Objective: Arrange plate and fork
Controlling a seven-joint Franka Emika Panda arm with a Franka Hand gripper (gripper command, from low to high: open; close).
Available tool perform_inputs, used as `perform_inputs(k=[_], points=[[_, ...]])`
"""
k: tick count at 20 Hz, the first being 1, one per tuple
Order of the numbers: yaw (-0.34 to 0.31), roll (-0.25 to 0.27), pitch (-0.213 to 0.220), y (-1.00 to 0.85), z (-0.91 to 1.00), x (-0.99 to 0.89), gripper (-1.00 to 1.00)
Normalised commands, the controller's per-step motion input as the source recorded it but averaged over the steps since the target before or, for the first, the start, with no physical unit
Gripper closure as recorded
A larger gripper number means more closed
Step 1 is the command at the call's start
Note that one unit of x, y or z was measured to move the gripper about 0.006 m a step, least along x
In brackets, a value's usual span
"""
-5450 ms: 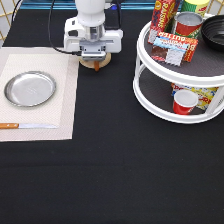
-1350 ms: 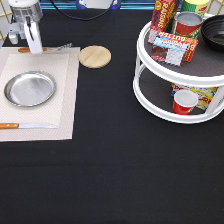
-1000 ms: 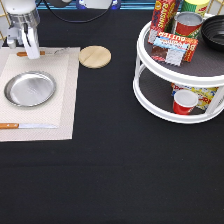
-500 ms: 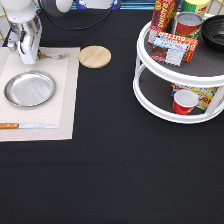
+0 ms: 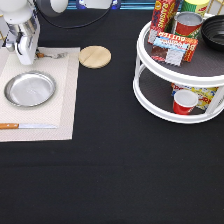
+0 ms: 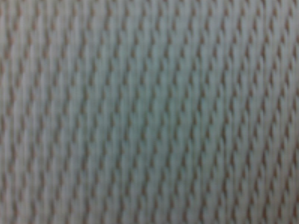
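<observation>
Exterior view: gripper (image 5: pixel 26 59) sits low over the fork (image 5: pixel 50 55) above the plate (image 5: pixel 30 89); finger state unclear. Open the fingers to release the handle.

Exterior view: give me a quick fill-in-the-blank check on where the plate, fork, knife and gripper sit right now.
1. The plate rests on the woven ____.
2. The knife lies toward the exterior view's ____ from the plate.
3. The gripper stands at the handle end of the ____, whose tines point toward the wooden coaster.
4. The red cup sits on the ____ tier of the white turntable rack.

Missing words: placemat; bottom; fork; lower
</observation>
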Motion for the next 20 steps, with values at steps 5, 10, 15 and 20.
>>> perform_inputs(k=[5, 10, 15, 20], points=[[0.0, 0.003, 0.09, 0.05, 0.21, 0.25, -1.0], [0.0, -0.016, 0.006, 0.19, 0.47, 0.02, -1.0], [0.0, -0.027, -0.004, 0.29, 0.82, 0.0, -1.0], [0.0, -0.062, 0.01, 0.52, 1.0, 0.14, -1.0]])
